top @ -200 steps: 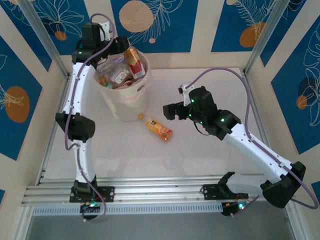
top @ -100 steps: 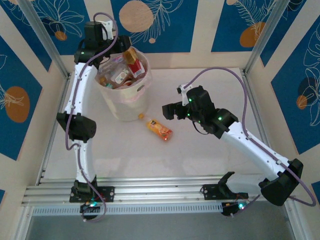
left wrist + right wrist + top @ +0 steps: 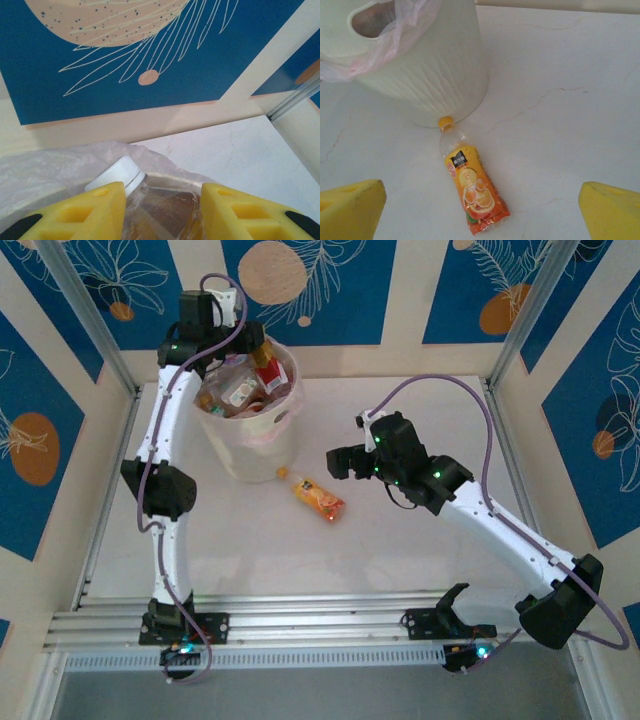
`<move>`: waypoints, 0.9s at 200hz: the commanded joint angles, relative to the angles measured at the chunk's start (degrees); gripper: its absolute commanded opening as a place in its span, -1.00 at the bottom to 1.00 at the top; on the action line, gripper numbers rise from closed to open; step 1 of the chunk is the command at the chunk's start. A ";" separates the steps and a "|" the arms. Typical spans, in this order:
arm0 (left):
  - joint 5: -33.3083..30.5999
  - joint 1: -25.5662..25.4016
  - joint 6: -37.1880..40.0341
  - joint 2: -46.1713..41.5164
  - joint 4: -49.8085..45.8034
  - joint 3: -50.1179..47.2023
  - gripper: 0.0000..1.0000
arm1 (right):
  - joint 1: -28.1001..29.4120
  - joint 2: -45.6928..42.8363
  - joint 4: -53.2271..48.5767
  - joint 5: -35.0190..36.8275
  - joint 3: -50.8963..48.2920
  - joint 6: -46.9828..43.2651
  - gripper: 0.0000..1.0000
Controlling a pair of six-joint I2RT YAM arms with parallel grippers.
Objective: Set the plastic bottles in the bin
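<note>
Two arms reached out.
Left hand [image 3: 248, 340] clasped a clear white-capped bottle [image 3: 165, 202] over the tall cream bag-lined bin [image 3: 250, 445]; right hand [image 3: 337, 462], spread wide, hung near an orange-labelled bottle [image 3: 476, 192] lying at its foot.

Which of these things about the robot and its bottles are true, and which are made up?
1. An orange-label bottle lies on the table. True.
2. Its yellow cap points away from the bin. False: the cap is right at the bin's foot.
3. The right pincer is wide open. True.
4. The bin is empty. False: bottles are piled in it up to the rim.
5. A green-capped bottle sits between the left pincer's fingers. False: it is a white-capped bottle.
</note>
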 commanded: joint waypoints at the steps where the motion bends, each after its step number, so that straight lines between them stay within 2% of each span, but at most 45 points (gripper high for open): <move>1: 0.57 -0.57 2.88 0.35 -8.96 1.12 -0.16 | -0.37 -0.04 -0.57 1.23 2.00 1.20 0.99; 48: 7.66 -0.63 3.90 1.00 -12.36 0.37 -0.26 | -0.58 0.18 -0.59 1.40 1.92 1.69 0.99; 92: 5.02 -0.71 4.14 -3.23 -12.33 -2.68 -0.24 | -1.09 1.70 -2.25 0.34 2.00 1.51 0.99; 116: 3.72 -0.66 3.29 -5.03 -10.96 -2.54 -0.04 | -1.10 3.32 -2.31 -2.75 1.27 0.38 0.98; 137: 3.26 -0.57 1.58 -6.40 -8.60 -1.80 0.24 | -1.10 5.48 -2.72 -6.62 -0.02 -1.22 0.99; 156: 3.10 -0.51 0.20 -6.95 -7.50 0.62 0.35 | -1.10 8.22 -3.25 -10.20 -1.28 -3.06 0.99; 180: 2.90 -0.55 -1.64 -8.53 -6.61 1.95 0.39 | -0.93 12.12 -3.27 -14.10 -2.04 -5.65 0.99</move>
